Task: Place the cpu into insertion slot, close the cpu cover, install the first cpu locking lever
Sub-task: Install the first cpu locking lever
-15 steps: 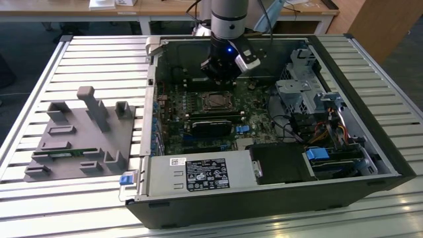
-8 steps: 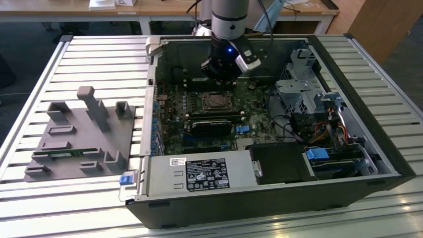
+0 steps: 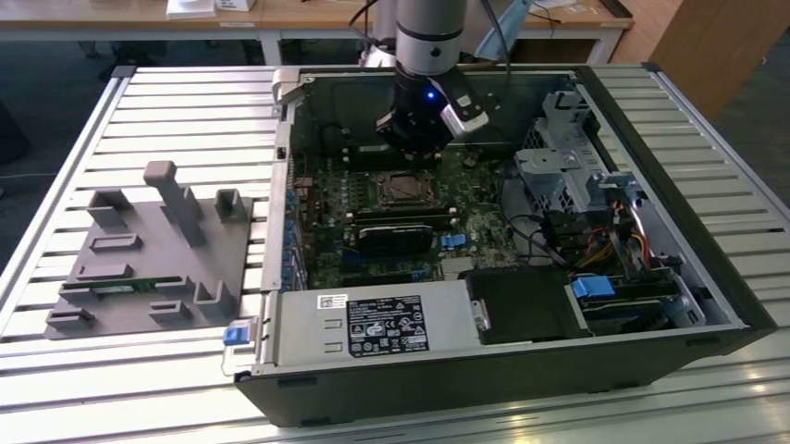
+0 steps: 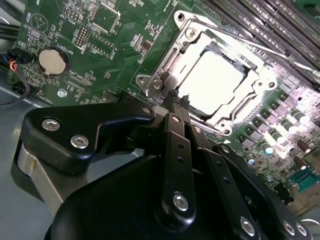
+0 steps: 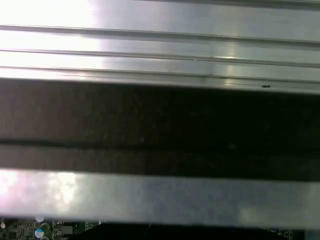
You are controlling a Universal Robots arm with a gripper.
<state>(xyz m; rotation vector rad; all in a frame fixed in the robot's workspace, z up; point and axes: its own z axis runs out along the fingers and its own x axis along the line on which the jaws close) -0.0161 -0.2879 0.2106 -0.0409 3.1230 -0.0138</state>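
The cpu (image 4: pixel 214 79) lies flat in the insertion slot (image 3: pixel 401 189), its pale silver face showing. The cpu cover (image 4: pixel 235 116), a silvery frame, lies down around the chip. A thin locking lever rod (image 4: pixel 280 55) runs along the socket's far side. My gripper (image 4: pixel 178 100) is shut, its black fingertips (image 4: pixel 172 99) pressed together at the socket's corner beside a silvery lever bracket (image 4: pixel 156 82). Nothing shows between the fingers. In the exterior view the gripper (image 3: pixel 413 148) hangs inside the open computer case just behind the socket.
Long memory slots (image 4: pixel 270 20) run beyond the socket, and a coin battery (image 4: pixel 52 60) sits on the green board. A black card (image 3: pixel 398 236), a power supply (image 3: pixel 370 324), drive cages (image 3: pixel 561 166) and cables crowd the case. A grey fixture block (image 3: pixel 154 250) stands outside on the exterior view's left.
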